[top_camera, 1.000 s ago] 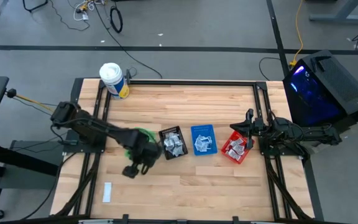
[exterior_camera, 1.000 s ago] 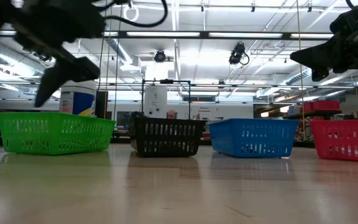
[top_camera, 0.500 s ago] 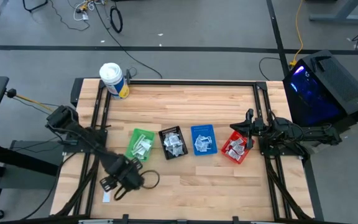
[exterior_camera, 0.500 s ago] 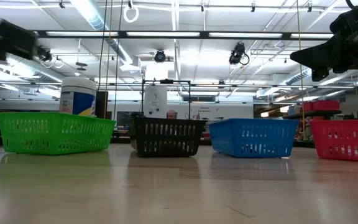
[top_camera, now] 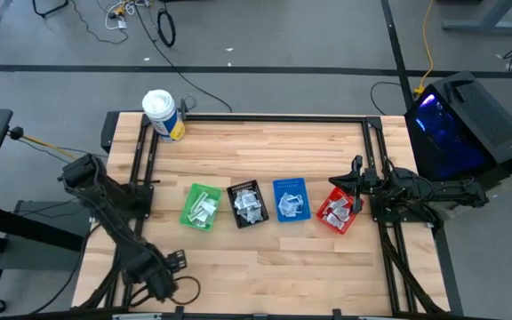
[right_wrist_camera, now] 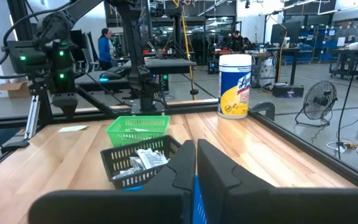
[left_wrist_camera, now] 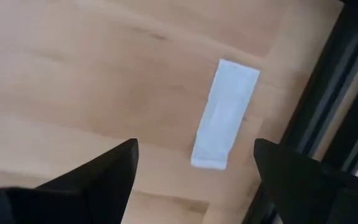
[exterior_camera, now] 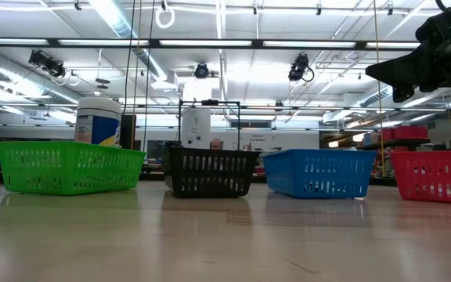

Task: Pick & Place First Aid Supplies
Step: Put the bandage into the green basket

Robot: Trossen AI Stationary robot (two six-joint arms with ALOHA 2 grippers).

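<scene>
Left gripper [left_wrist_camera: 194, 165] is seen in the left wrist view poised over 1 loose pale-blue strip packet [left_wrist_camera: 225, 114] lying flat on the bare wooden table [top_camera: 274, 142]. Fingers are spread wide; nothing is held. The packet shows between the 2 fingertips [left_wrist_camera: 114, 165], slightly off toward one side, close to the dark frame rail [left_wrist_camera: 328, 93].

In the high view the left arm is reached to the near left corner of the table, where the packet is hidden beneath it. 4 bins sit in a row mid-table: green bin [top_camera: 201, 206], black bin [top_camera: 248, 204], blue bin [top_camera: 290, 199], red bin [top_camera: 338, 211], each already holding sachets.

Right gripper [right_wrist_camera: 195, 163] is parked by the red bin, fingers closed together, empty.

Step in hand, as judged: pickup of the last loose packet.
- Packet to be centred between the fingers before descent.
- Fingers best set across the narrow width.
- Thin flat item: tips should be brought right to the wood, else they may close above it.
- Rail nearby: clearance to be watched.
</scene>
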